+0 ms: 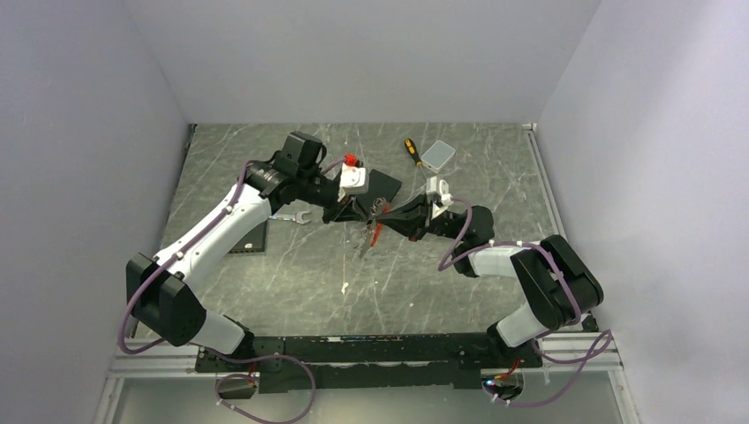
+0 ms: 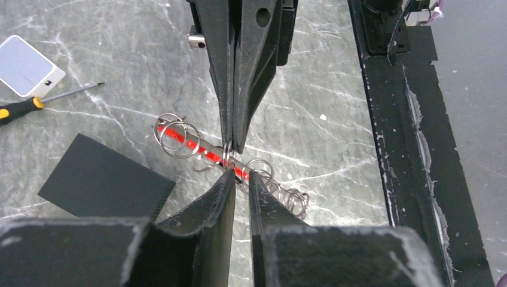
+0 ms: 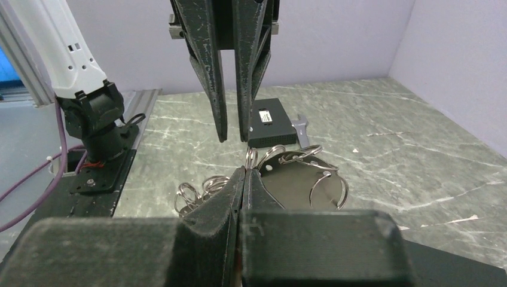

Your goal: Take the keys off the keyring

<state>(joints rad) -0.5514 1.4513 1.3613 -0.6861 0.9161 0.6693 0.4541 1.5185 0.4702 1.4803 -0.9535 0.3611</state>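
We see the right gripper [image 3: 244, 172] clamped on the keyring [image 2: 179, 139], left gripper [image 2: 241, 175] a slit apart at its red part, we cannot tell its hold.

Grey marbled tabletop [image 1: 291, 291]. Centre: stiff, flat red-and-grey keyring [image 2: 179, 136] with metal rings, held between left gripper [image 2: 241, 174] and right gripper [image 3: 244, 170]. Just beyond, toward far edge: flat black square mat [image 1: 387, 187]. Near far edge, right of centre: small white box [image 1: 438, 155], with yellow-and-black-handled screwdriver [image 1: 412, 151] just left. Toward left edge: silver wrench [image 1: 291, 217], with flat black box [image 1: 250, 239] nearer the near-left corner.
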